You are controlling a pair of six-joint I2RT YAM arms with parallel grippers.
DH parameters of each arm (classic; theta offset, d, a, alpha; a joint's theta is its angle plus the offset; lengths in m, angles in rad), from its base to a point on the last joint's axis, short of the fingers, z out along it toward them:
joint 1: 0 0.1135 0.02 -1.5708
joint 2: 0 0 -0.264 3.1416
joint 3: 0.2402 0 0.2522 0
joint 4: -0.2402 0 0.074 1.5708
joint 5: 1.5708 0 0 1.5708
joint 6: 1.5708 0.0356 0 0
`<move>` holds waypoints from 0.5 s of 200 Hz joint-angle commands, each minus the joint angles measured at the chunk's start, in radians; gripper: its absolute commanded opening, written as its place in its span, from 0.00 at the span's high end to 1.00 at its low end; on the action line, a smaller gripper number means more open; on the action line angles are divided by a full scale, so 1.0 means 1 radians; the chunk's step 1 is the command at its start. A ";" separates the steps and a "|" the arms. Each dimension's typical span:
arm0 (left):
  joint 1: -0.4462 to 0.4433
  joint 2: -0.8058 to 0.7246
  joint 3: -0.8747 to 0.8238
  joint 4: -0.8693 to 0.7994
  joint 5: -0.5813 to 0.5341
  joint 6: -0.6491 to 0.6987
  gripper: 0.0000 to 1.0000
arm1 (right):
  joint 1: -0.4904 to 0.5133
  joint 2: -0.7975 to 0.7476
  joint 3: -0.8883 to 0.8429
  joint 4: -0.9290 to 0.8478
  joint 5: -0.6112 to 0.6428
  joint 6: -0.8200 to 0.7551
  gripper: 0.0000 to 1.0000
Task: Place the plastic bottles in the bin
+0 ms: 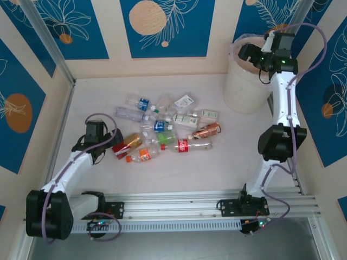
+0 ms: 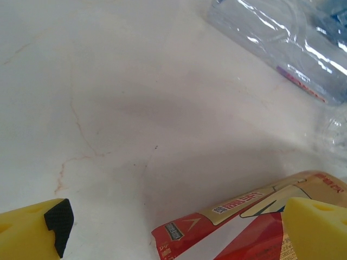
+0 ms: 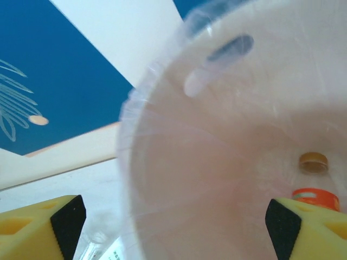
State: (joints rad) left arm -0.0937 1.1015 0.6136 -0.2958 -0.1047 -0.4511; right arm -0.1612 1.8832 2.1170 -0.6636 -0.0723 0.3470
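Left hand (image 2: 181, 222) and right hand (image 3: 174, 216) gape empty; the seemingly light, crushable red bottle (image 2: 217, 238), at the pile's (image 1: 162, 130) eight o'clock, wants a mid-body grip.

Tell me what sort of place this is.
Probably a robot test cell, not a home: two arms bolted to an aluminium rail, blue printed panels boxing in the table, and crushed plastic bottles staged near a bin.

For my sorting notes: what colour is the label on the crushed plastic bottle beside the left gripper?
Red and gold label; clearest in the left wrist view.
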 commanded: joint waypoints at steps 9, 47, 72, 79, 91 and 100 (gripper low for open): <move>0.006 -0.009 0.018 -0.016 0.028 0.084 0.00 | 0.006 -0.153 -0.115 0.116 -0.056 -0.008 0.00; -0.028 -0.079 0.055 -0.095 0.076 0.103 0.00 | 0.025 -0.338 -0.349 0.242 -0.098 -0.017 0.00; -0.166 -0.127 0.061 -0.101 -0.011 0.107 0.00 | 0.062 -0.508 -0.600 0.414 -0.123 -0.026 0.00; -0.204 -0.128 0.068 -0.111 -0.043 0.114 0.00 | 0.075 -0.548 -0.662 0.456 -0.125 -0.036 0.00; -0.257 -0.118 0.087 -0.143 -0.110 0.127 0.00 | 0.099 -0.614 -0.755 0.510 -0.132 -0.062 0.01; -0.272 -0.102 0.104 -0.168 -0.131 0.144 0.00 | 0.119 -0.658 -0.820 0.544 -0.143 -0.084 0.00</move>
State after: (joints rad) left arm -0.3092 0.9874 0.6674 -0.3840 -0.1276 -0.3580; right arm -0.0849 1.3296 1.4334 -0.2943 -0.1661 0.3267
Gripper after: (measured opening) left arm 0.999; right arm 0.995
